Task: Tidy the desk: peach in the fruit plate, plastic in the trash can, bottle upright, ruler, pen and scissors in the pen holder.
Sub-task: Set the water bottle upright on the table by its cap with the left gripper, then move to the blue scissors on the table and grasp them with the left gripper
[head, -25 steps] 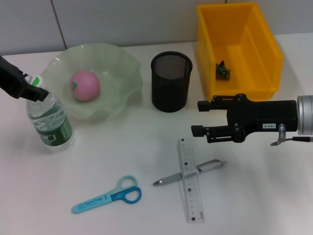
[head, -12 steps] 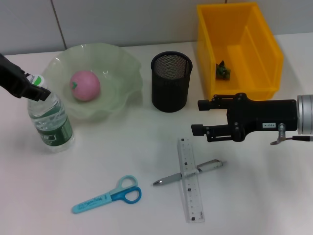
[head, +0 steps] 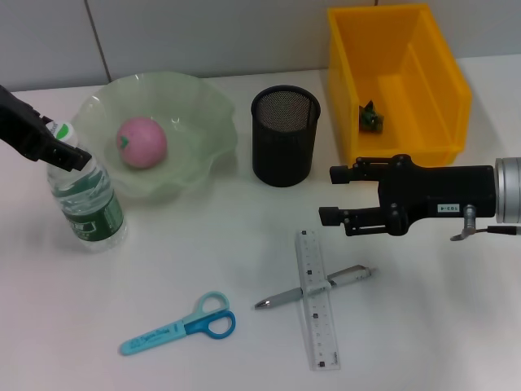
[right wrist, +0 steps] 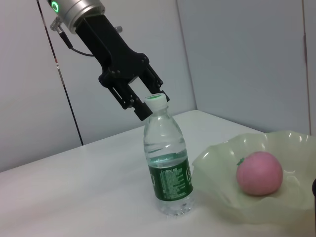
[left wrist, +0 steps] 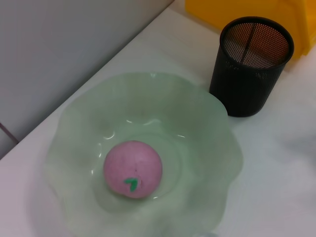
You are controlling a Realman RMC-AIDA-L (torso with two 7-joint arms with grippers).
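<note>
The bottle (head: 85, 199) stands upright at the left, just beside the plate (head: 203, 106) holding the peach (head: 142, 142). The left gripper (right wrist: 143, 101) has its fingers around the cap, though I can't tell whether they grip it. Pulling away crookedly could topple the bottle into the plate. The right gripper (head: 328, 195) hovers open and empty, beyond the ruler (head: 316, 301) and pen (head: 277, 298)

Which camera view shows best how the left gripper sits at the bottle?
The right wrist view: the left gripper opens around the cap of the upright bottle, seen side-on. The head view shows the bottle from above, cap partly hidden. The left wrist view shows neither.
</note>
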